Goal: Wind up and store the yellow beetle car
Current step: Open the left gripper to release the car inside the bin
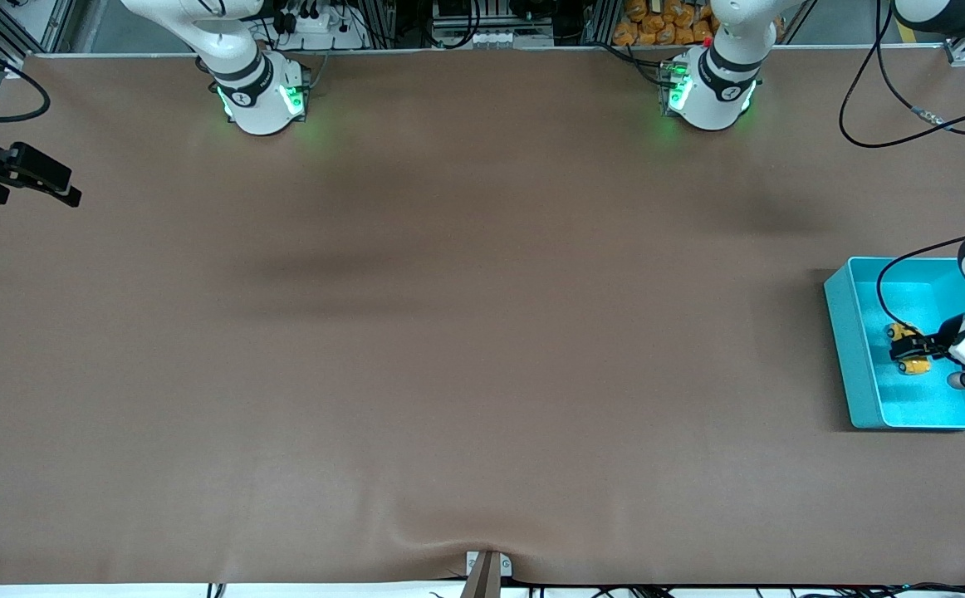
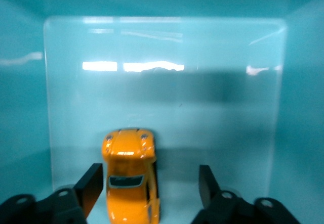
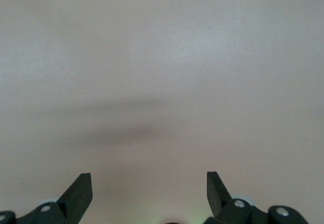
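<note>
The yellow beetle car [image 1: 910, 350] lies on the floor of the turquoise bin [image 1: 841, 332] at the left arm's end of the table. My left gripper [image 1: 906, 348] is down in the bin and open, its fingers on either side of the car. In the left wrist view the car [image 2: 130, 178] sits close to one finger, with a wide gap to the other finger; neither finger presses on it. My right gripper [image 1: 51, 184] is open and empty, held over the table's edge at the right arm's end, and waits.
The bin's walls [image 2: 23, 107] stand close around my left gripper. The brown table cover [image 1: 449, 332] stretches between the two arms' ends. Cables trail over the table near the left arm's base.
</note>
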